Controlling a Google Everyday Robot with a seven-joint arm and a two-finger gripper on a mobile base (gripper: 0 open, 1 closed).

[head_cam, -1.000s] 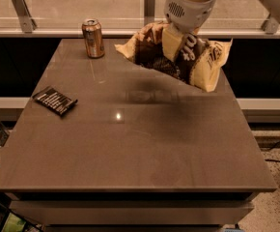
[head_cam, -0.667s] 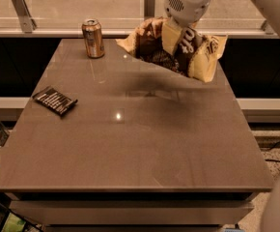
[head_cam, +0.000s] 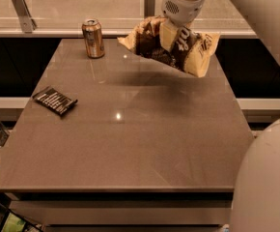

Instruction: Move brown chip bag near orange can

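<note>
The gripper point(head_cam: 175, 34) is clenched on the brown chip bag point(head_cam: 148, 45) and holds it in the air above the far side of the table point(head_cam: 130, 153). Since a second ago, both have edged left. The orange can point(head_cam: 93, 37) stands upright further left, apart from the bag. A black packet point(head_cam: 54, 100) lies flat near the left edge.

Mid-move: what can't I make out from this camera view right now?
- Gripper, over the far right of the table: its contact with the brown chip bag is hidden by the arm and bag folds.
- Orange can label: blurred.
- Black packet print: too small.
- Upper arm: cut off by the top and right edges.
</note>
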